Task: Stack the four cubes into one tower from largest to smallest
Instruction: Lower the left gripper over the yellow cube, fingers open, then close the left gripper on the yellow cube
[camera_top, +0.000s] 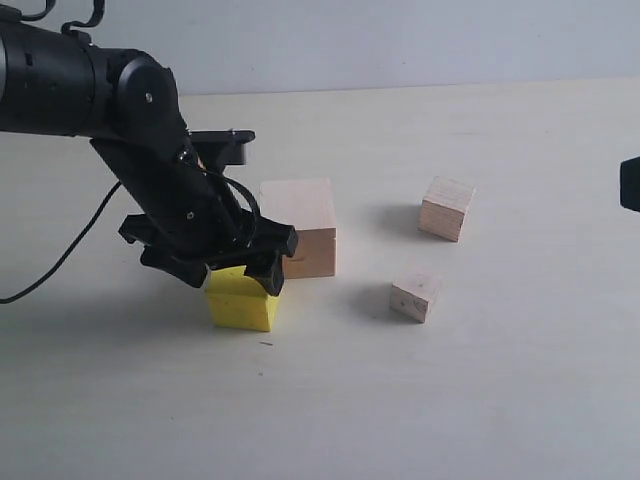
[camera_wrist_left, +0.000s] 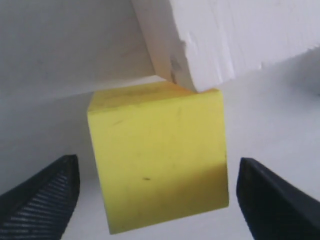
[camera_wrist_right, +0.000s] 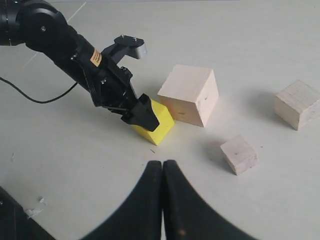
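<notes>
Four cubes stand on the pale surface (camera_top: 500, 400), each on its own and none on top of another: one large pale wood cube (camera_top: 300, 225), one yellow cube (camera_top: 240, 300), and two smaller bare-wood ones, a mid-sized wood cube (camera_top: 446, 208) and the smallest wood cube (camera_top: 414, 297). The yellow cube sits just beside the front left corner of the large pale wood cube; the pictures do not show whether the two touch. The two small cubes lie well apart from that pair, off to the right in the exterior view, the mid-sized one farther back and the smallest one nearer the front, with bare surface between them. A thin black cable (camera_top: 60, 255) trails from the left arm (camera_top: 150, 130) across the surface, and a few pale flecks (camera_wrist_right: 35, 207) lie near the right arm's side. The large cube's corner crowds the far side of the yellow cube, close to where the left arm's tooling reaches down. The left jaws are spread wide and straddle the yellow cube, one of the dark ribbed fingers (camera_wrist_left: 42, 197) on each side of it, with a clear gap showing between each tip and the cube's side, so nothing is gripped. The right jaws are pressed fully together, hold nothing, and hang over bare surface well short of the cubes.
</notes>
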